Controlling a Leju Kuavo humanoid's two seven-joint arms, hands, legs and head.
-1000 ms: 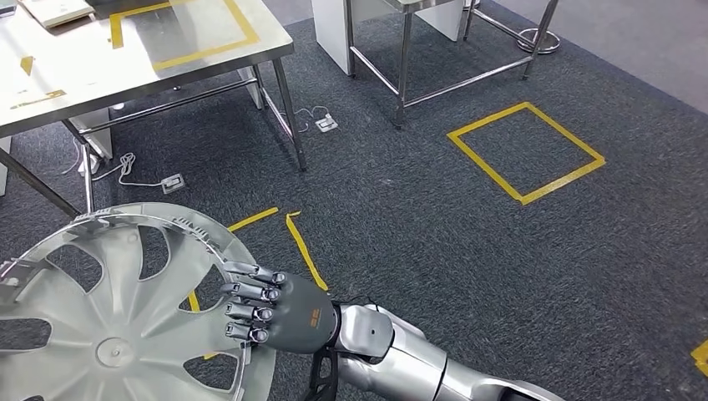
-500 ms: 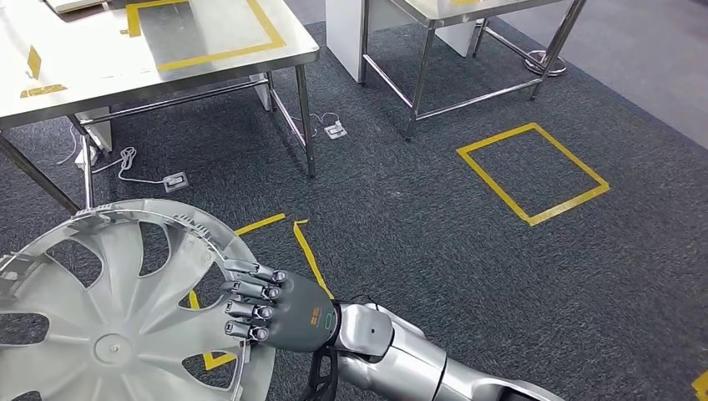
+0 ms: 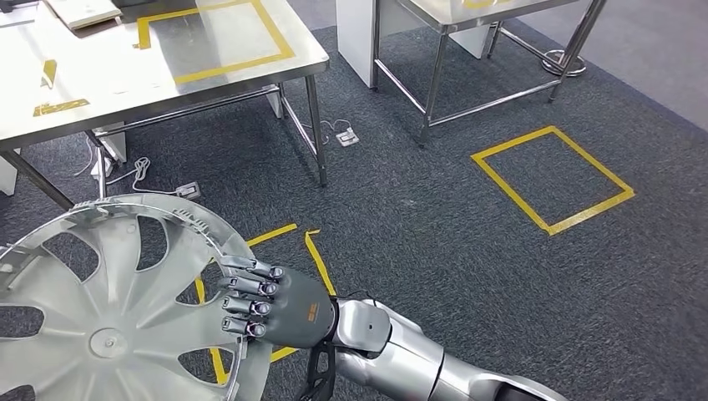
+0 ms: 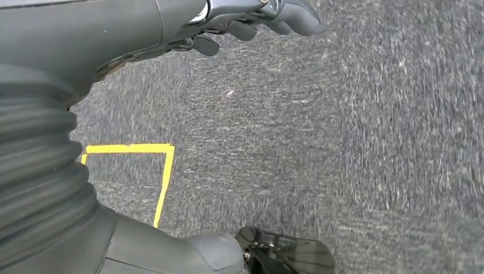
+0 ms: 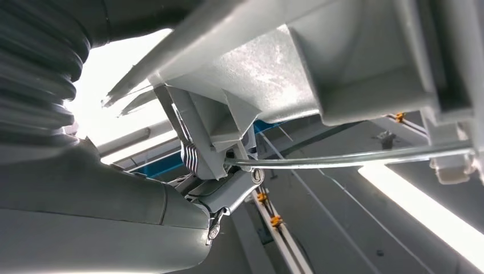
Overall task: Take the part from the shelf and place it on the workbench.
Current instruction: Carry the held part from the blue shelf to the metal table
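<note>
The part is a large silver wheel cover [image 3: 108, 317] with curved spokes, held in the air at the lower left of the head view. My right hand [image 3: 271, 305] grips its right rim, dark fingers [image 3: 246, 288] curled over the edge. The right wrist view shows the cover's underside [image 5: 274, 74] close up, with clips and a wire ring, beside my right hand [image 5: 85, 200]. In the left wrist view my left hand [image 4: 114, 34] is open and empty, above the carpet. The steel workbench [image 3: 108, 92] stands ahead at the upper left, marked with a yellow tape rectangle [image 3: 217, 38].
Grey carpet lies below. A second steel table frame [image 3: 467, 50] stands at the upper middle. Cables and a socket box [image 3: 346, 134] lie near the workbench legs. A yellow tape square [image 3: 551, 180] marks the floor on the right, and yellow tape strips [image 3: 317, 259] lie near my right hand.
The camera has moved: workbench, table frame and floor marks have slid right and down in the picture. The wheel cover and my right hand keep their hold and place.
</note>
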